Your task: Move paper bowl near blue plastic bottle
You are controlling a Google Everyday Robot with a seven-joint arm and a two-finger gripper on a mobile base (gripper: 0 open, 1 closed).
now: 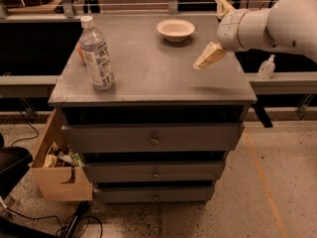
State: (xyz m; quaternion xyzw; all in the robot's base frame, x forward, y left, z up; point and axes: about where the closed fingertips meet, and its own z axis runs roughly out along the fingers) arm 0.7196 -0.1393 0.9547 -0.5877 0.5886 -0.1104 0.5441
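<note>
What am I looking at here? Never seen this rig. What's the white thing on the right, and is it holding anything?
One camera, looking down on a grey drawer cabinet from the front. The white thing is a robot arm; the two tan fingers at its end form its gripper, open and empty, over the top's right side. On top: a paper bowl at the back, a blue plastic bottle upright at the left, well apart. The bowl should end up near the bottle.
</note>
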